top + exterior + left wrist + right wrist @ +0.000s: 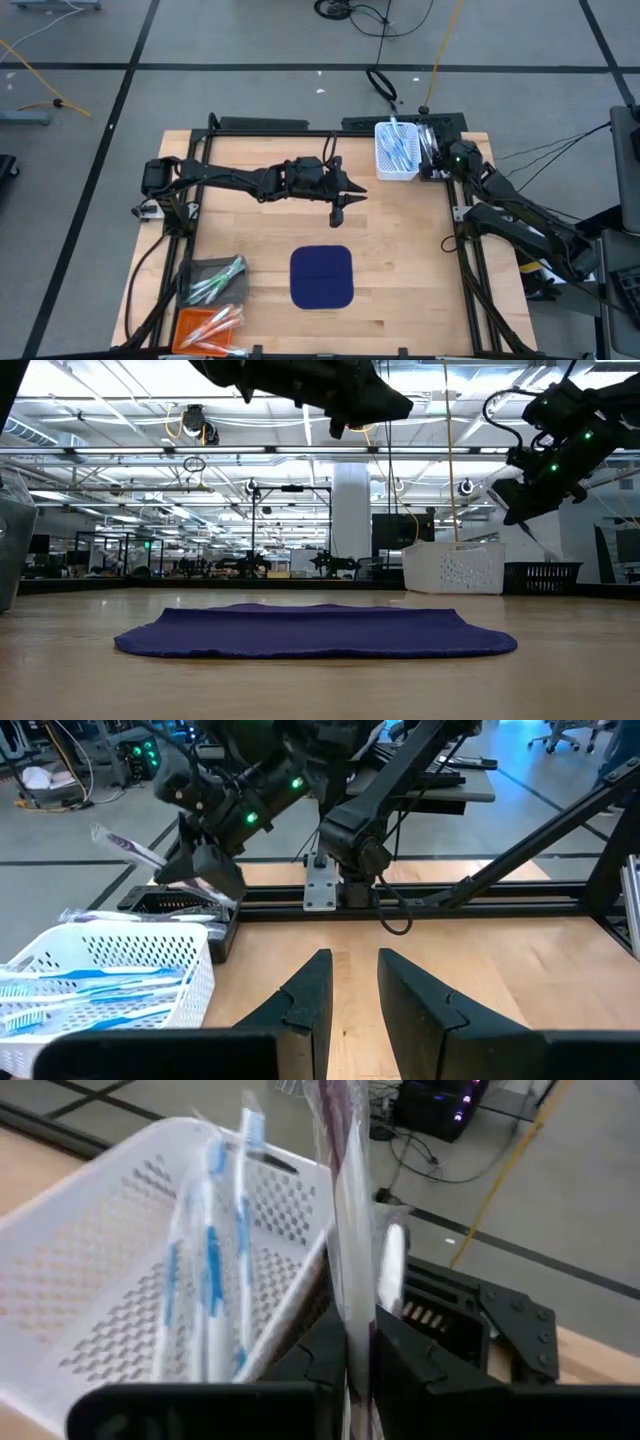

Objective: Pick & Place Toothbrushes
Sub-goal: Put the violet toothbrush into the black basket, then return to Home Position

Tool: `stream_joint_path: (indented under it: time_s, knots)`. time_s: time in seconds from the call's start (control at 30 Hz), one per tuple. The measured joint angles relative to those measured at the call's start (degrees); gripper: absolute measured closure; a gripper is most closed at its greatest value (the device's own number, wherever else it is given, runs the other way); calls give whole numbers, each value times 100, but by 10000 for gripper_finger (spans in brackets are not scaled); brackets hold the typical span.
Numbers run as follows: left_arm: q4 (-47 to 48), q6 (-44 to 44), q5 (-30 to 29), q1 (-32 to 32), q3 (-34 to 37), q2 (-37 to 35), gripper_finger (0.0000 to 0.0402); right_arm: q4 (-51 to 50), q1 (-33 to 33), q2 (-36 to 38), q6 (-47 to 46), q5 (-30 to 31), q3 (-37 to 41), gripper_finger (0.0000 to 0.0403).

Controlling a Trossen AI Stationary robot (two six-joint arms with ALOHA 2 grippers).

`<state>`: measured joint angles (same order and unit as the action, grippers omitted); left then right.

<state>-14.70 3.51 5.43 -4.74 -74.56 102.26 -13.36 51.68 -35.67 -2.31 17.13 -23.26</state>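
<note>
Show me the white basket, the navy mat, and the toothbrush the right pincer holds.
white basket (397, 150): high view, middle of its contents area.
navy mat (322, 277): high view, mat centre.
held toothbrush (347, 1210): right wrist view, wrapped shaft.

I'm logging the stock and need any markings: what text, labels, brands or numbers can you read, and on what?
No text can be read in any view.
The wrapped toothbrush held in the right gripper: wrapper print too blurred to read.
The toothbrushes in the white basket: no legible marking.
The navy mat: plain.
The gray tray and orange tray: nothing legible.
</note>
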Motion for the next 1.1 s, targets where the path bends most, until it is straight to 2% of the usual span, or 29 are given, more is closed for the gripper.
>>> stream_joint_path:
  time_s: [0.17, 0.33, 0.67, 0.9, 1.0, 1.1]
  knots:
    - [0, 24, -1, -2, 0, 0, 316, 524, 151, -5, -251, 69, 393, 376]
    - [-2, 24, -4, -6, 0, 0, 316, 592, 286, 8, -166, -62, 476, 366]
    - [-2, 24, -4, -4, 0, 0, 316, 589, 289, 12, -153, -66, 476, 261]
    - [78, -110, -4, -4, 0, 0, 316, 620, 284, 87, -208, -101, 476, 229]
    - [560, -306, -8, -4, 0, -71, 316, 704, 225, 256, -265, -431, 476, 228]
    - [1326, -357, -8, -4, 3, -196, 316, 885, 69, 528, -293, -1153, 476, 231]
